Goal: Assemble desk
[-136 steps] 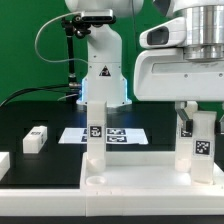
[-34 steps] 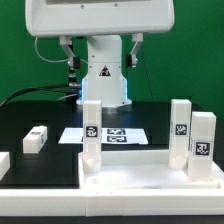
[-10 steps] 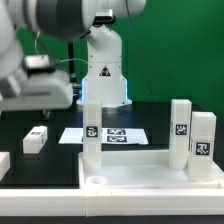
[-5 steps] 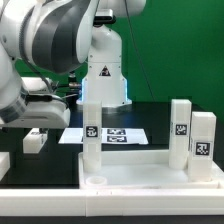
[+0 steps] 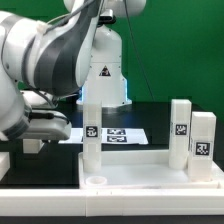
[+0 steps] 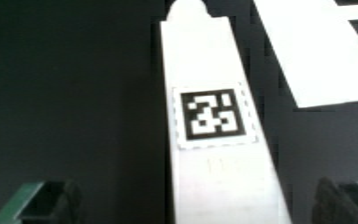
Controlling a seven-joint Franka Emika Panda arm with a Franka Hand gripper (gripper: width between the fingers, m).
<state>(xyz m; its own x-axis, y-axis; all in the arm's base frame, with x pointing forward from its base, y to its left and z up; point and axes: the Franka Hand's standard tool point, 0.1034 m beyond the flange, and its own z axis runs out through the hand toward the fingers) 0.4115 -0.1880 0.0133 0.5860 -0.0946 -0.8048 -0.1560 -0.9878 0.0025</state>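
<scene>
Arm point(image 5: 45, 70): I see it bent low over exterior view's left, wrist down near table point(image 5: 150, 115).
Gripper point(image 6: 202, 200): fingertips point(image 6: 37, 200) spread apart, straddling loose leg point(image 6: 208, 120) lying flat; no contact seen.
Desk panel point(image 5: 140, 178): front, three legs upright: one point(image 5: 91, 135) left corner, two point(image 5: 181, 130) point(image 5: 203, 143) right.
Marker board point(image 5: 118, 134): behind panel, just beside loose leg.
Spare leg end point(image 5: 3, 165): far-left edge.
Dark table open between loose leg and fingers.

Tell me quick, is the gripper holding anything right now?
Gripper: open, holding nothing. Its fingertips sit apart on either side of a loose white leg lying on the table, not yet closed on it.
</scene>
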